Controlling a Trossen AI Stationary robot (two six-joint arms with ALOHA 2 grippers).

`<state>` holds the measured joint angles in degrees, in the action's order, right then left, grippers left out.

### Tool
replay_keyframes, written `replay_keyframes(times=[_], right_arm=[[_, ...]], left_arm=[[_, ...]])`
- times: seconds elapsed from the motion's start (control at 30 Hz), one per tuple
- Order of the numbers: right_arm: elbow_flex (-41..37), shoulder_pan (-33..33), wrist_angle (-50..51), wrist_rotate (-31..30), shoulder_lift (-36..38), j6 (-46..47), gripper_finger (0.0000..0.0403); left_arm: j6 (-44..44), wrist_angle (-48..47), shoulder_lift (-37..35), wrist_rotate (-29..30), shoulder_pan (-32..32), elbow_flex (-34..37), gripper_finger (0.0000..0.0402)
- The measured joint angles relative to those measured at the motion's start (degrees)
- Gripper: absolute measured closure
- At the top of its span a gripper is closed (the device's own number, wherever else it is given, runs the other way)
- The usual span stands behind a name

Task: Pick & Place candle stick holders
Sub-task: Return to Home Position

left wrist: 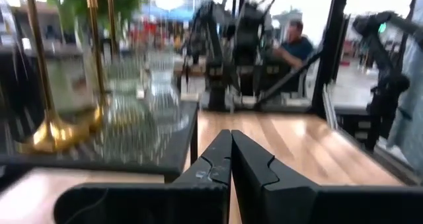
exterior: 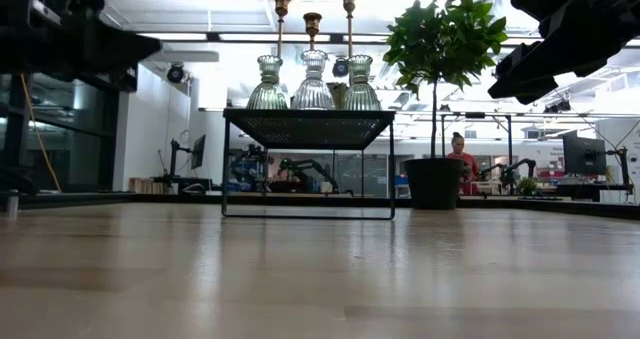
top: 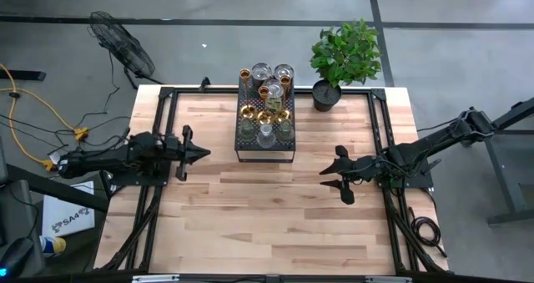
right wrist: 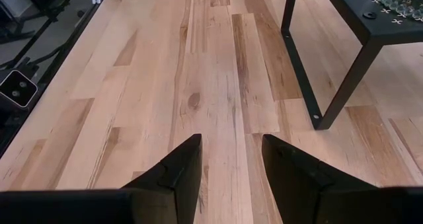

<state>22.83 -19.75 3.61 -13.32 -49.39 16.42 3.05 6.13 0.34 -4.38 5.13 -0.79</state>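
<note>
As candle stick holders (top: 265,108) fill the shelf (exterior: 308,127) on the wood worktop (top: 250,224), left pincer (left wrist: 231,135) is together, right pincer (right wrist: 231,141) apart, workshop (exterior: 300,174) beyond

The candle stick holders (top: 265,108), about nine, stand upright in a tight cluster on a black perforated stand (top: 265,154). The cluster sits between the left gripper (top: 204,154) and the right gripper (top: 329,173), beyond both fingertips toward the table's far edge, nearer the left one and touching neither. Three brass holders (exterior: 313,24) have round gold bases and slender stems that rise above the rest. The glass holders (exterior: 313,81) are squat and ribbed. In the row nearest the grippers, two greenish ones flank a clear one. From the left wrist, a brass base (left wrist: 49,135) stands just beside the glass.
</note>
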Motion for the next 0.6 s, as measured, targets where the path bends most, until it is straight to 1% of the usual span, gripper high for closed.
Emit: replay_keyframes(times=[0.13, 0.6], right_arm=[[0.0, -0.01, 0.01, 0.0, 0.0, 0.01, 0.0253], [0.0, 0.0, 0.01, 0.0, 0.0, 0.0, 0.0253]], left_arm=[[0.23, -5.18, 0.02, 0.25, -0.02, 0.04, 0.0401], [0.69, -7.15, 0.02, 0.69, 0.09, -0.89, 0.0401]])
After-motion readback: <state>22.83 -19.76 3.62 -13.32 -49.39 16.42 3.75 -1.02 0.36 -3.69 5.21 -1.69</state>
